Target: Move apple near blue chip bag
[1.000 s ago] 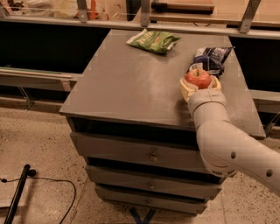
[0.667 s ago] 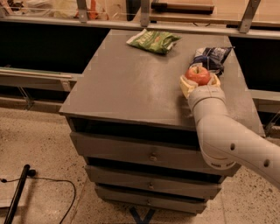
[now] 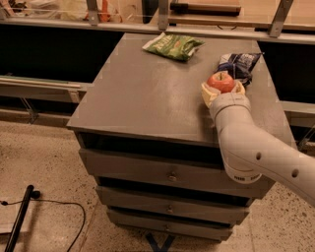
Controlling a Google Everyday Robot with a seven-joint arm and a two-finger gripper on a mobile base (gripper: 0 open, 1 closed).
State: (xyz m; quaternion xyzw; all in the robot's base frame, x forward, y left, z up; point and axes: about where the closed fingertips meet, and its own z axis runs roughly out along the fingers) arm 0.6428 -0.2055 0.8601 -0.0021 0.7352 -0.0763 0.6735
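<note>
The red-orange apple (image 3: pixel 221 82) sits between the pale fingers of my gripper (image 3: pixel 222 89) at the right side of the grey cabinet top (image 3: pixel 147 83). The fingers (image 3: pixel 207 92) stand on either side of the apple, spread apart. The dark blue chip bag (image 3: pixel 238 64) lies just behind and to the right of the apple, nearly touching it. My white arm (image 3: pixel 256 147) reaches in from the lower right and hides the cabinet top below the apple.
A green chip bag (image 3: pixel 173 46) lies at the back middle of the cabinet top. The cabinet has drawers (image 3: pixel 170 174) below. A shelf with rails (image 3: pixel 162 15) runs behind. A dark cable (image 3: pixel 29 216) lies on the speckled floor at lower left.
The apple and gripper have stayed in about the same place next to the blue chip bag. The arm has shifted only slightly.
</note>
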